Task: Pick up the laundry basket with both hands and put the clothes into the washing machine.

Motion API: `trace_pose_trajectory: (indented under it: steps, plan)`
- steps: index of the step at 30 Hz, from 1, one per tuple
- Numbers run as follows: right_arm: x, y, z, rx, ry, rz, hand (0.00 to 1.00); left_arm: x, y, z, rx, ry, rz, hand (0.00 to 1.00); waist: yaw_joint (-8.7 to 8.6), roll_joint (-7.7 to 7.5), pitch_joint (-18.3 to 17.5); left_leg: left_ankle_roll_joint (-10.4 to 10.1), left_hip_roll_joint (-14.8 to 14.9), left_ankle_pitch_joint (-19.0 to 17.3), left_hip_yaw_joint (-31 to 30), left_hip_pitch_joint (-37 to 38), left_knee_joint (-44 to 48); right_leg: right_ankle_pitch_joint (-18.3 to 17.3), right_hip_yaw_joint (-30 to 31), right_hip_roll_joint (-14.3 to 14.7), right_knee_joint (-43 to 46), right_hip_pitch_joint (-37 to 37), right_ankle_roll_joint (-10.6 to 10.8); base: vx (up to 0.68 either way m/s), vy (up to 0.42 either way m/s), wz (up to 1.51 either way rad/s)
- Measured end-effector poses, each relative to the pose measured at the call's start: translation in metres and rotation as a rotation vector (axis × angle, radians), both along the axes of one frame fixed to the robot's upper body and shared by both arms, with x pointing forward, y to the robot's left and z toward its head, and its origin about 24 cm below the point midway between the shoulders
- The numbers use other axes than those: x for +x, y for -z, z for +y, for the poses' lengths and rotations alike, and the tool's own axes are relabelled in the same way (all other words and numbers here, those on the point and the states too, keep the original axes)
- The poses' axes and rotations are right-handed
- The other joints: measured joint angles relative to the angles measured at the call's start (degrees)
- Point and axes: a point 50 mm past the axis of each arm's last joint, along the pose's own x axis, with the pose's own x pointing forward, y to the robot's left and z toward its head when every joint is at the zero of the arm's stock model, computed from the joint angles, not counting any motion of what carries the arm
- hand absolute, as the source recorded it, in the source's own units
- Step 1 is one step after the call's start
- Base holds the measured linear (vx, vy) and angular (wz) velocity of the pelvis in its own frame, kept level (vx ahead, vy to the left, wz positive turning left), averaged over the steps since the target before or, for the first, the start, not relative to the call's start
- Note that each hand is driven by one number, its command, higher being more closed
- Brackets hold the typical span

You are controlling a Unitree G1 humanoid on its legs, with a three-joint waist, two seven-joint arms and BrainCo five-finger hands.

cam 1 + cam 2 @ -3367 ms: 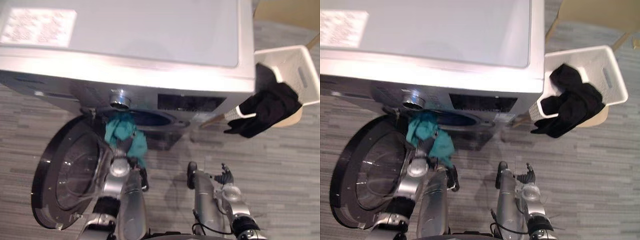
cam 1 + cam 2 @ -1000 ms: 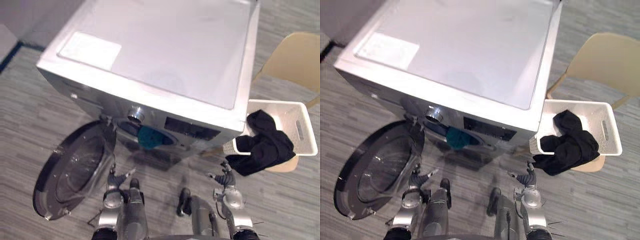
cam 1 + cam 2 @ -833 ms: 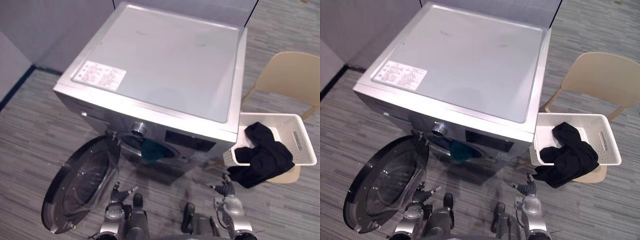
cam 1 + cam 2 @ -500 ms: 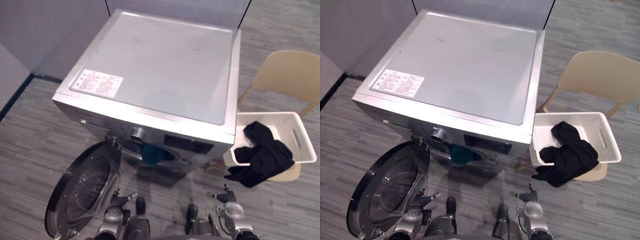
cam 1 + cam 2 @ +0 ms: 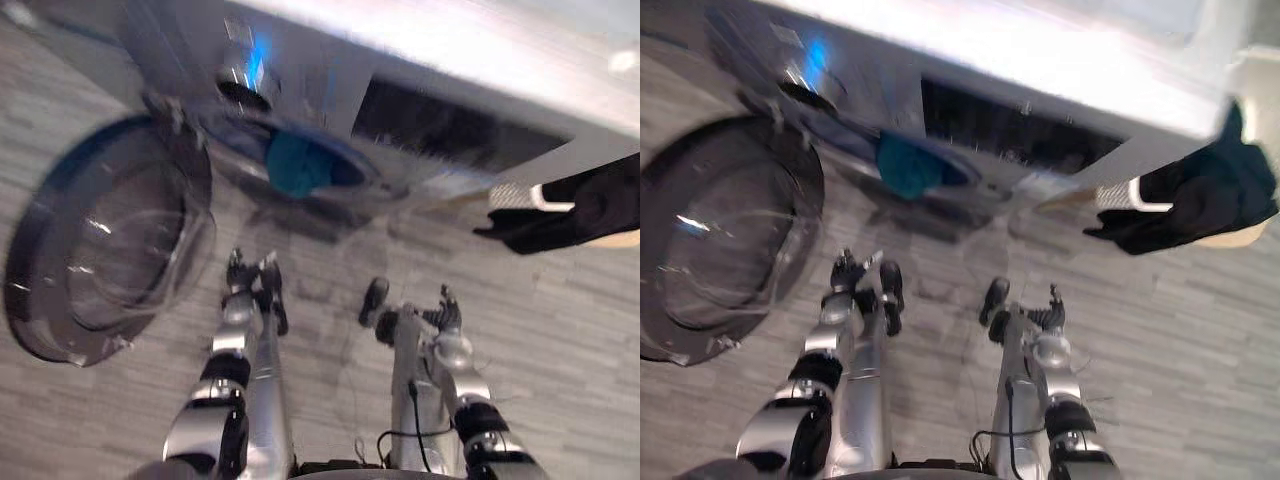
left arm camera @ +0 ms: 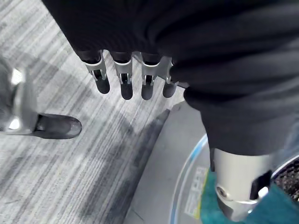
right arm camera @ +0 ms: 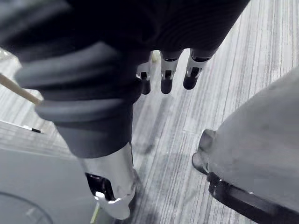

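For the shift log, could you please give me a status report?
Left robot hand open, empty; right robot hand the same. Teal garment in drum mouth; black clothes draped over basket. Washer door open, nothing blocking.

Left hand [image 5: 244, 284], right hand [image 5: 441, 312] low, fingers straight (thumbs apart).

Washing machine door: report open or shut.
Open. The round door stands swung clear of the drum opening, where a teal garment shows.

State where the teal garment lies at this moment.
In the left eye view the teal garment sits in the drum opening of the washing machine, left of centre, just below the dial and right of the open round door.
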Motion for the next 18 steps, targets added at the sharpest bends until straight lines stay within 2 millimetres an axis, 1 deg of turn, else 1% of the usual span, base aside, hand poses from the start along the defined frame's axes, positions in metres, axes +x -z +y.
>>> trace_pose_trajectory:
  steps: [1,2,3,5,6,8,12,15,18]
  plan:
    - [0.002,-0.011,0.0,0.006,0.019,-0.052,0.0,0.005,-0.014,0.002,-0.011,-0.004,-0.039,0.0,-0.26,-0.42,0.28,0.38,0.23,-0.27,-0.3,-2.78,2.21,-0.5,0.28,-0.02,2.2,-2.77,-0.32,-0.03,-0.024,-0.06]
    - [0.003,-0.02,-0.002,0.007,0.031,-0.102,0.0,0.009,-0.029,0.005,-0.02,-0.007,-0.083,0.0,-0.97,-0.48,0.34,0.49,0.24,-0.6,-0.9,-5.37,4.29,-1.06,0.44,-0.07,4.31,-5.11,-0.54,-0.03,-0.02,-0.05]
    - [0.004,-0.025,-0.003,0.005,0.04,-0.125,0.0,0.01,-0.034,0.007,-0.03,-0.01,-0.102,0.0,-0.99,-0.48,0.34,0.46,0.33,-0.71,-1.22,-6.68,5.45,-1.27,0.52,-0.07,5.33,-6.32,-0.75,-0.02,-0.012,-0.08]
    - [0.003,-0.039,-0.008,0.004,0.065,-0.199,0.0,0.016,-0.06,0.007,-0.086,0.002,-0.192,0.0,-1.02,-0.51,0.34,0.5,1.22,-2.05,-1.54,-10.81,9.36,-2.26,1.3,-0.02,8.68,-10.45,-0.53,-0.03,0.008,-0.21]
    - [0.003,-0.043,-0.009,0.003,0.069,-0.22,0.0,0.017,-0.064,0.008,-0.095,0.001,-0.208,0.0,-1.1,-0.52,0.33,0.53,1.26,-2.38,-1.53,-11.64,10.1,-2.38,1.53,0.02,9.34,-11.42,-0.64,-0.03,0.017,-0.18]
    - [0.002,-0.053,-0.01,-0.001,0.072,-0.274,0.0,0.018,-0.079,0.012,-0.111,0.002,-0.257,0.0,-1.48,-0.52,0.34,0.57,1.83,-3.41,-1.65,-14.09,12.56,-2.77,2.17,0.15,11.35,-13.93,-0.63,-0.04,0.033,-0.16]
    - [0.0,-0.059,-0.015,-0.021,0.078,-0.314,0.0,0.018,-0.099,0.011,-0.095,0.036,-0.336,0.0,-2.07,-0.53,0.33,0.61,2.27,-4.2,-1.72,-15.59,14.69,-3.03,2.79,0.32,13.02,-15.62,-0.69,-0.02,0.035,-0.09]
    - [-0.003,-0.059,-0.018,-0.038,0.078,-0.318,0.0,0.015,-0.113,0.008,-0.067,0.054,-0.401,0.0,-2.5,-0.54,0.32,0.44,2.26,-4.72,-1.89,-15.88,15.83,-3.43,3.0,0.18,13.97,-15.86,-0.87,-0.02,0.039,-0.01]
    - [-0.006,-0.057,-0.021,-0.044,0.076,-0.313,0.0,0.013,-0.12,0.005,-0.084,0.07,-0.44,0.0,-2.51,-0.64,0.23,0.6,2.24,-5.02,-2.18,-15.88,16.65,-3.77,3.16,0.08,14.76,-15.89,-0.9,-0.01,0.036,0.0]
